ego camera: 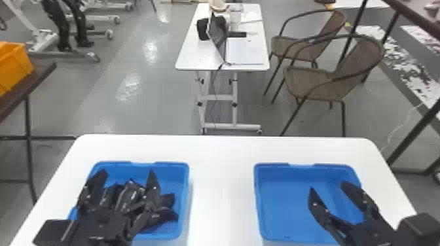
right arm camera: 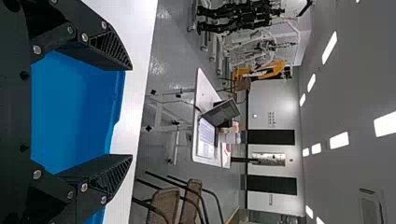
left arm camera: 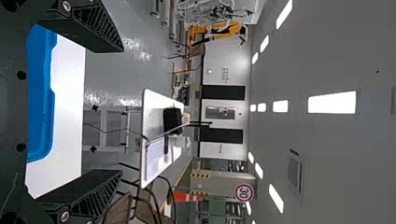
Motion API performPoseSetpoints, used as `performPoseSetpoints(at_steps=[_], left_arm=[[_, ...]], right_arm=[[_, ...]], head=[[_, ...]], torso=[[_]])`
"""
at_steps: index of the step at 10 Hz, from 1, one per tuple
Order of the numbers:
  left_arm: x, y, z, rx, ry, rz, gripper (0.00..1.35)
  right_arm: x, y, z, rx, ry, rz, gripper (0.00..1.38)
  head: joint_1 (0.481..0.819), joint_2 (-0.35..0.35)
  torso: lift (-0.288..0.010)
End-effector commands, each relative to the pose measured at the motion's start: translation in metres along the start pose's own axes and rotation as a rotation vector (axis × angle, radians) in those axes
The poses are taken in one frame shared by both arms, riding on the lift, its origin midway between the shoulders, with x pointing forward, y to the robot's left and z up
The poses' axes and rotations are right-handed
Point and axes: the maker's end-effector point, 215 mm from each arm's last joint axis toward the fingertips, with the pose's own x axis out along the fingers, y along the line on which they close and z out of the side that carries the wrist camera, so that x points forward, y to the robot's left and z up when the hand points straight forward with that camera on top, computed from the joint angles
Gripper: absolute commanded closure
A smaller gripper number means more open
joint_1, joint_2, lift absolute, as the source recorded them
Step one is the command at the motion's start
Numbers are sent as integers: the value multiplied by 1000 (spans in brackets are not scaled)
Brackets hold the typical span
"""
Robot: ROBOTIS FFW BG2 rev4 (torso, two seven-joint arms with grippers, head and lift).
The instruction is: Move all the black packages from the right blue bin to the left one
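Observation:
Several black packages (ego camera: 128, 195) lie heaped in the left blue bin (ego camera: 163, 234). Above that bin stands my left gripper (ego camera: 122, 180), its two fingers wide apart, partly covering the heap; the left wrist view has the same gripper (left arm camera: 119, 111) open with nothing between its fingers. The right blue bin (ego camera: 281, 199) shows a bare blue floor, and part of it is behind my right arm. Over its right side is my right gripper (ego camera: 329, 187), also spread. In the right wrist view that gripper (right arm camera: 130, 112) holds nothing, with the right bin (right arm camera: 70, 112) beyond it.
Both bins stand on a white table (ego camera: 222, 183), with a gap between them. Farther off are a second white table (ego camera: 206, 59) bearing a laptop, woven chairs (ego camera: 327, 78), and an orange crate (ego camera: 14, 65) on a brown table at the left.

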Motion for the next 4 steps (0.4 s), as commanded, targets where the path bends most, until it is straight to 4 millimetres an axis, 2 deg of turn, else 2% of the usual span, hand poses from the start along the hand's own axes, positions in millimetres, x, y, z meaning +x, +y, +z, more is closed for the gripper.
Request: performPoseSetpoints(at_steps=[1, 4], left_arm=[[1, 0, 5, 8, -16, 0, 88], [1, 1, 3, 4, -14, 2, 88]], right_arm=[[0, 0, 1, -4, -3, -2, 380], [0, 1, 3, -13, -6, -1, 380]], head=[[695, 30], [695, 31]], torso=[[-42], [-42]])
